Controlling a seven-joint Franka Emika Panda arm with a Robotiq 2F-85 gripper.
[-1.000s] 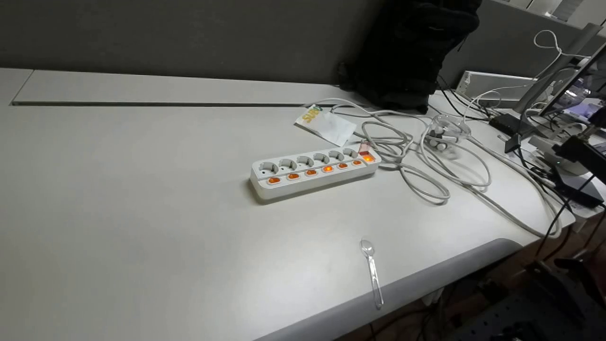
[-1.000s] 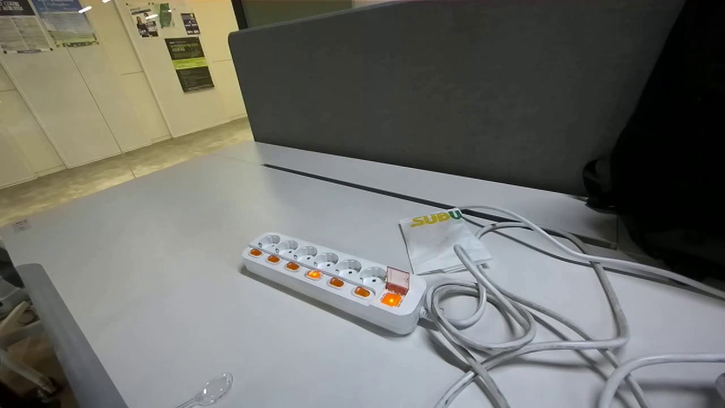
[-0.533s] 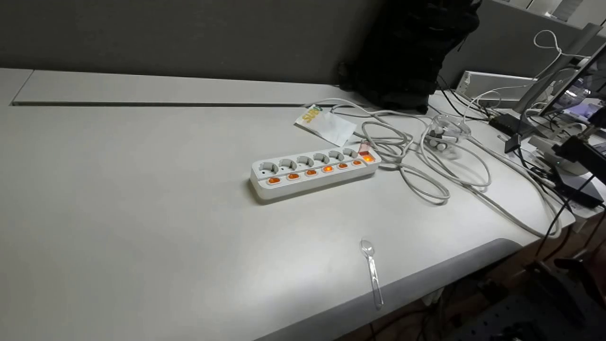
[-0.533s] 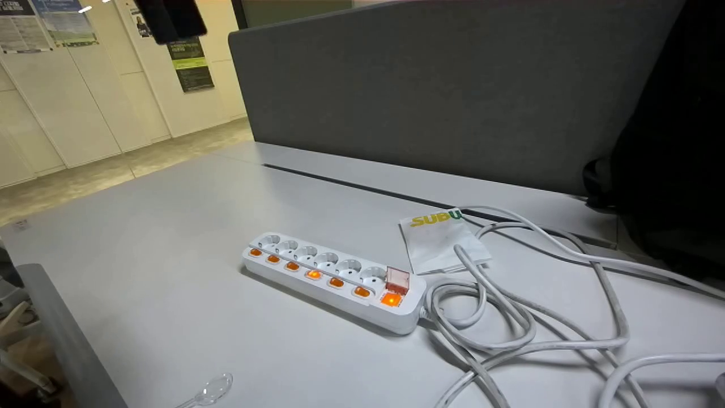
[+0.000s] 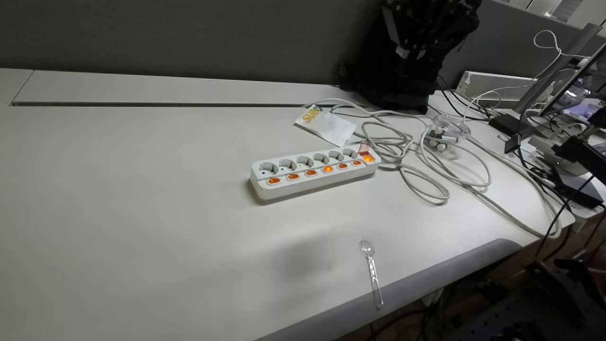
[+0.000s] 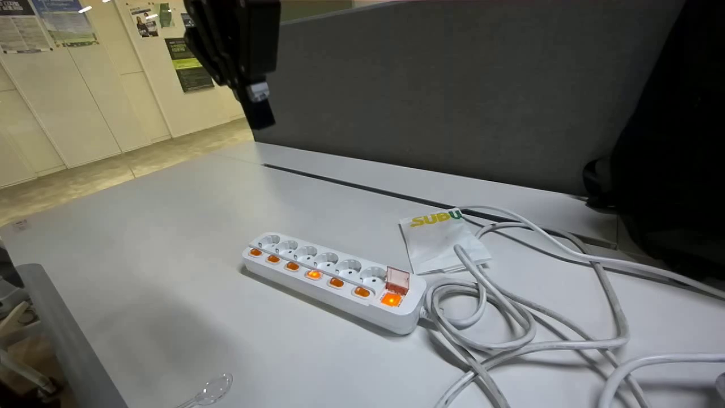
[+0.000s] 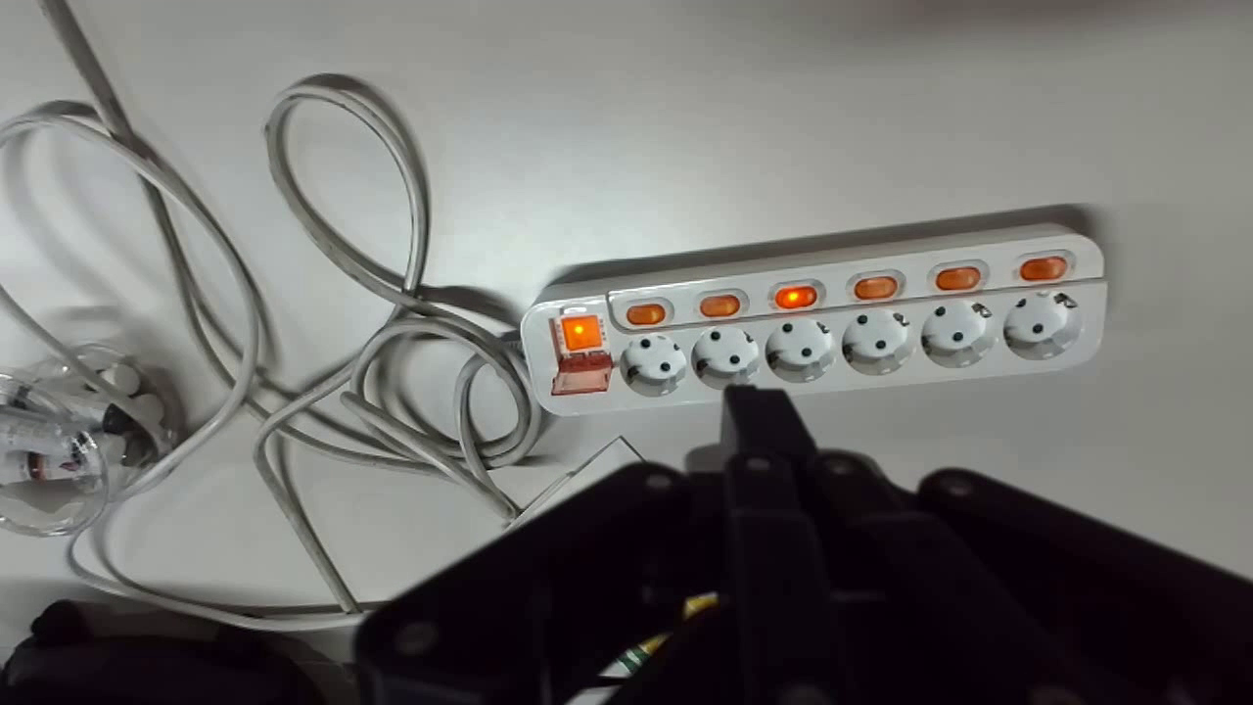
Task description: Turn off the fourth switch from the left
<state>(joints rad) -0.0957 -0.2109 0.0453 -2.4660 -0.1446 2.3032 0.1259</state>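
A white power strip (image 5: 315,173) lies on the desk, with a row of orange switches along one long side. Its fourth switch from the left (image 5: 328,169) glows orange in both exterior views, while the other small ones look unlit. The wrist view shows the strip turned round, so this lit switch (image 7: 795,297) counts fourth from the right there. My black gripper (image 6: 260,116) hangs in the air well above the desk, touching nothing. Seen from the wrist, the gripper (image 7: 768,401) has its fingertips together with nothing between them, overlapping the socket side of the strip.
The main switch (image 6: 392,300) at the cable end is also lit, its red cover raised. Coiled grey cables (image 5: 402,142), a paper napkin (image 6: 442,241) and a clear cup (image 5: 442,132) lie around that end. A clear plastic spoon (image 5: 371,270) rests near the desk's front edge.
My gripper has come down into the exterior views, and its shadow has spread over the desk near the spoon. Its jaws have shut. The strip and its lights look unchanged.
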